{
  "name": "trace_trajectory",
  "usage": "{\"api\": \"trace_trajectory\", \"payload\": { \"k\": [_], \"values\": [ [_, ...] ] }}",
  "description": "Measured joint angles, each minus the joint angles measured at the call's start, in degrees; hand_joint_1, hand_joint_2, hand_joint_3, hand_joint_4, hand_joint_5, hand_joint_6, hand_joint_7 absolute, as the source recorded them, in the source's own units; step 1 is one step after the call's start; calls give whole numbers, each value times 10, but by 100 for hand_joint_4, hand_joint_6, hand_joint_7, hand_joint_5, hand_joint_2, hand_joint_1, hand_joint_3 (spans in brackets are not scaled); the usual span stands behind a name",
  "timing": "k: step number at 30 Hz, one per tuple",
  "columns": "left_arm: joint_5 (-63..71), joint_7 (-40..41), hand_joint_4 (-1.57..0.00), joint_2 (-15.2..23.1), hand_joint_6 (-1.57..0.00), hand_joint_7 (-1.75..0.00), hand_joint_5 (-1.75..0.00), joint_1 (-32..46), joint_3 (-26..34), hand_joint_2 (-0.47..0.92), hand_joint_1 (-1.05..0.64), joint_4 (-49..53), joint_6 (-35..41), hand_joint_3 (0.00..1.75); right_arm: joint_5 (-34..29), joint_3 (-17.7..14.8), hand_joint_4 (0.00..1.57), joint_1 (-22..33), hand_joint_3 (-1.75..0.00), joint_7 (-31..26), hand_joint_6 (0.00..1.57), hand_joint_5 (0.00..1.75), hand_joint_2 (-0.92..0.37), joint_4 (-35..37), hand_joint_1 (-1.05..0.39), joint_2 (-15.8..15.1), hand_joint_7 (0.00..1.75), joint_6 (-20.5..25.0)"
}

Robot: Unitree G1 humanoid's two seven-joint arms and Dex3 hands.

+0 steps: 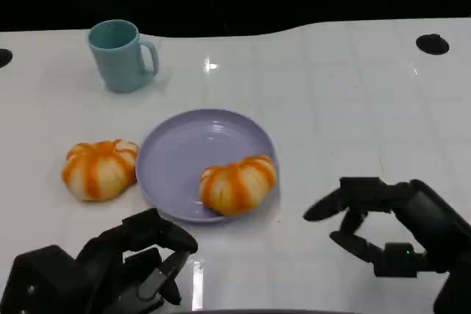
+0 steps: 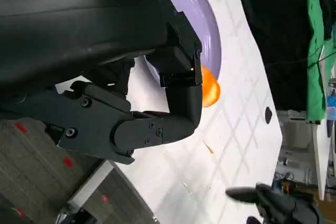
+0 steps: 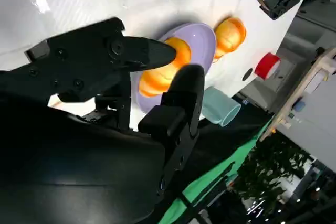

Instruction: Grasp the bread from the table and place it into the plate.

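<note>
Two round, ridged bread rolls, glossy with orange and cream stripes, are lying on the smooth white table (image 1: pixel 331 93). One bread (image 1: pixel 238 184) is sitting on the near right rim of the shallow lavender plate (image 1: pixel 184 152); the other bread (image 1: pixel 99 169) is resting just left of the plate. A teal mug (image 1: pixel 120 55) is standing at the far left. The left hand (image 1: pixel 125 266) is hovering near, fingers curled in on nothing. The right hand (image 1: pixel 386 226) is hovering right of the plate, fingers apart, holding nothing.
</note>
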Motion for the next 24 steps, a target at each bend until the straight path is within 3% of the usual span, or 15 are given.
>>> {"api": "trace_trajectory", "payload": {
  "k": [8, 24],
  "values": [
    [-3, 0, -67, 4, -60, -134, -175, -2, 3, 92, -41, -8, 12, 52, 13, -9, 79, 53, -122, -3, 72, 175, -46, -47, -10, 3, 137, 14],
    [-3, -10, -68, 16, -61, -134, -175, -12, 13, 91, -40, 2, 8, 51, -28, -4, 88, 72, -125, -39, 72, 175, -42, -9, -10, 10, 149, -7]
  ]
}}
